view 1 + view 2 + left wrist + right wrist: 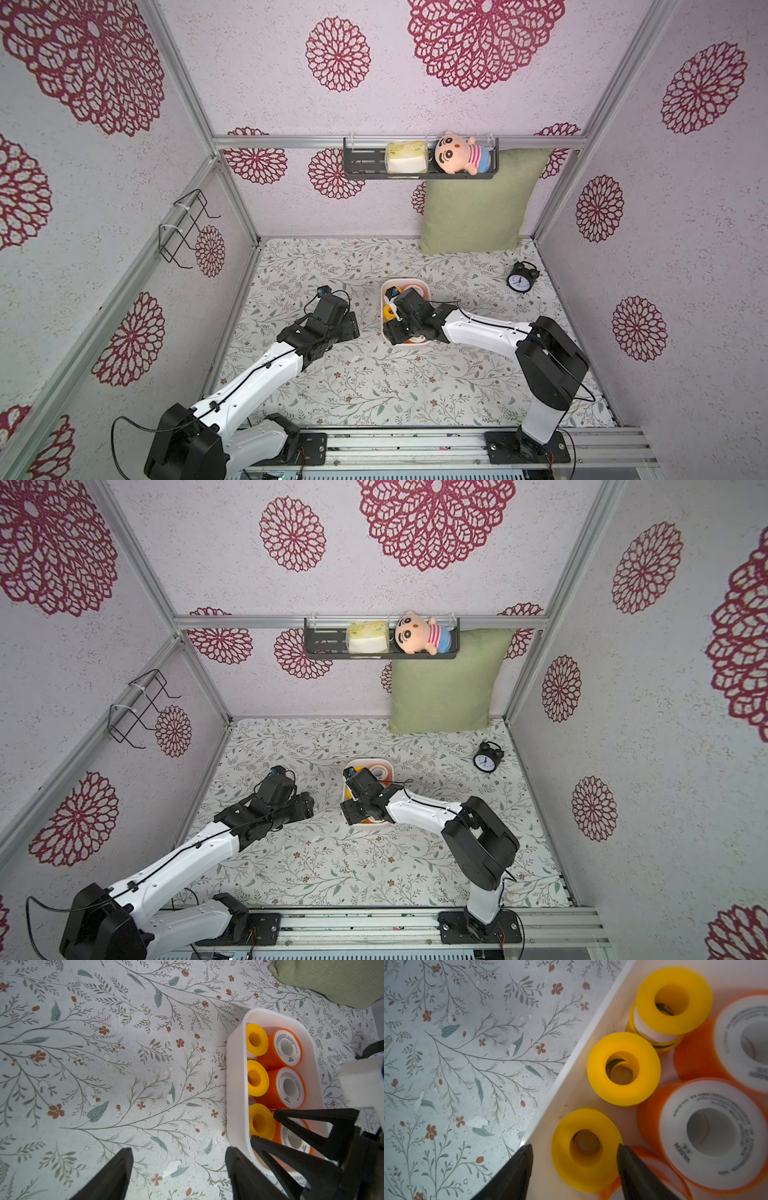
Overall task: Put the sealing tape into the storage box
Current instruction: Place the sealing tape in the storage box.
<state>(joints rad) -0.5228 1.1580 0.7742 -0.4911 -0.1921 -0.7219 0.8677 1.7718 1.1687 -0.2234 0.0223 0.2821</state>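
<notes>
The step in hand looks like the release of a roll into the box [236,1084], which sits mid-surface in both top views. The right tool [574,1145] hangs low over the near end of the box, its jaws apart around a yellow roll [564,1169] that lies on its face inside. One finger touches or nearly touches the roll's rim. The other stands off it with a visible gap, right at the box wall, so the roll does not look clamped.

Two more yellow rolls [598,1084] line the same wall, and orange rolls [268,1051] with white faces fill the other side. The left tool [178,1149] hovers wide and empty over the floral surface [374,395], just beside the box's long side.

No loose roll shows on the surface in both top views, though the arms hide part of it, so the task seems near its end. The next move calls for a straight lift until the fingers clear the rim. The outer finger is close to the wall, and a sideways pull could drag the light box or tip the roll.

Room above is open. With the left tool so near, the right arm would best retreat toward its own side. The pillow [478,208] and the clock [519,280] stand close together at the back.
</notes>
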